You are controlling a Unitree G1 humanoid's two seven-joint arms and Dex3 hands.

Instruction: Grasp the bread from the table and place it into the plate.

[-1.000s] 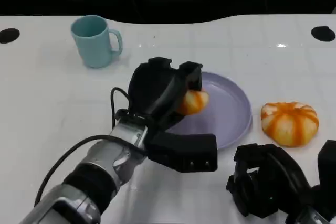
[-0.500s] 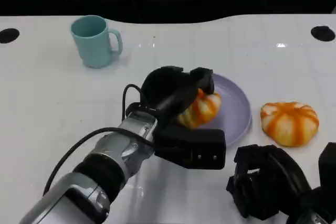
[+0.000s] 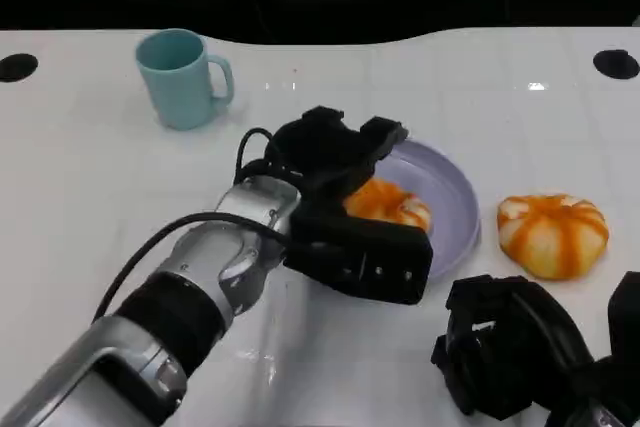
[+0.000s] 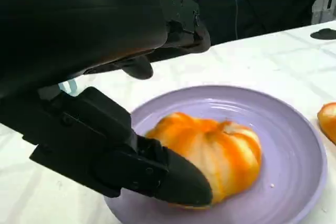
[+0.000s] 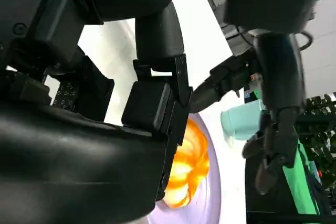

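Note:
An orange-and-white striped bread (image 3: 392, 204) lies in the lilac plate (image 3: 455, 197) at mid table. My left hand (image 3: 335, 157) hovers over the plate's near-left side, its upper fingers lifted clear above the bread. In the left wrist view the bread (image 4: 220, 148) rests on the plate (image 4: 294, 145), and the thumb (image 4: 173, 179) lies against its side while the other fingers stay apart from it. My right hand (image 3: 520, 357) hovers at the front right and holds nothing, its fingers apart. A second striped bread (image 3: 552, 235) sits on the table to the right of the plate.
A teal mug (image 3: 182, 77) stands at the back left. The table's dark far edge runs across the top, with black round marks (image 3: 614, 64) near both back corners. White tabletop lies between the mug and the plate.
My left hand carried the bread rightward over the plate. The bread now lies on the plate and the upper fingers have lifted off it. The right hand has not moved.

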